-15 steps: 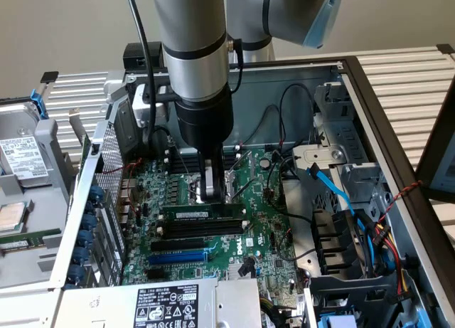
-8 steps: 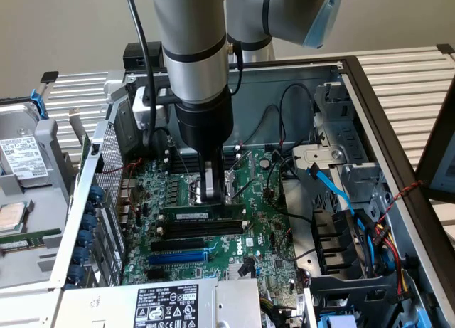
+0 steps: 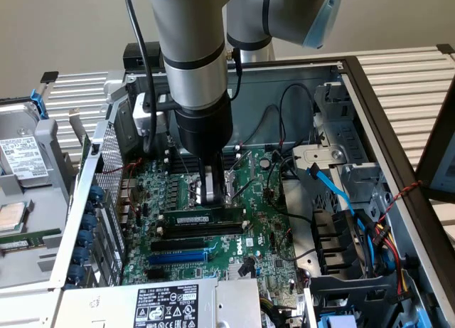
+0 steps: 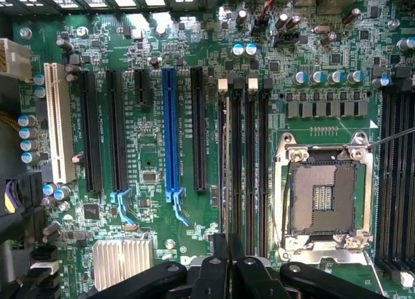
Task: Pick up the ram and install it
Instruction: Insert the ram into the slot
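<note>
Exterior view first: you see the arm reaching straight down into the open PC case [image 3: 370,93], with the gripper [image 3: 209,198] over the middle of the motherboard [image 3: 266,221]. The ram [image 3: 202,220] stands on edge in a long slot just below the fingertips, white label facing the camera, level along its length. It stays upright because the slot holds it, so it looks at least entered in the slot; you can't tell if it is fully latched. The fingertips sit very close over its top edge, and contact can't be confirmed. The black slots [image 3: 186,242] and the blue slot [image 3: 178,257] nearer the camera are bare. A loose drive [image 3: 21,157] lies outside the case on the exterior view's left. Wrist view: you look down along the fingers [image 4: 217,260], which are drawn together with only a hairline between them and nothing visibly pinched. They line up with the ram [image 4: 225,163], seen edge-on as a thin pale strip in the memory slot farthest from the CPU socket [image 4: 322,195], on the blue slot's [image 4: 170,130] side. That alignment probably keeps the narrow tips centred over the stick's thin edge. The socket is open and bare, and a heatsink [image 4: 123,260] sits near the fingers.
</note>
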Tool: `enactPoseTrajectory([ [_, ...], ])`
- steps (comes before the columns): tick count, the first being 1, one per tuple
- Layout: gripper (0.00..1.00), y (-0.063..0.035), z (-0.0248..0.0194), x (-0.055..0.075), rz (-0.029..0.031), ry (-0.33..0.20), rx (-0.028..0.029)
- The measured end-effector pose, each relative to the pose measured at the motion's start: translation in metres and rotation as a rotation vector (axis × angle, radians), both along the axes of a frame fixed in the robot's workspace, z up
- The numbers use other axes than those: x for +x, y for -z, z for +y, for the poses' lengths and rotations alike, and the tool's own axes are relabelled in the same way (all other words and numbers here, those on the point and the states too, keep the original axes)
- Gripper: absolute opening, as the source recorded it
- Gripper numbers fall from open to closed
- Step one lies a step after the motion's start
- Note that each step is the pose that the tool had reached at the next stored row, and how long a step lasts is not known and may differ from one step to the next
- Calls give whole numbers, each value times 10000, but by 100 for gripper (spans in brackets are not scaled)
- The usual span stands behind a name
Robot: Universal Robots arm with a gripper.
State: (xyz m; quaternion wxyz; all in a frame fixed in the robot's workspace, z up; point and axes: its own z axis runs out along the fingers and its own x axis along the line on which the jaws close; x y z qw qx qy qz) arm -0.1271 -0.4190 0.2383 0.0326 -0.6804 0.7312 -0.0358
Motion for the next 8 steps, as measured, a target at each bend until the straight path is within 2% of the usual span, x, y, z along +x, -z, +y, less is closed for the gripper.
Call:
enactPoseTrajectory([
  [8, 12, 3, 1, 0, -3, -183, 4],
])
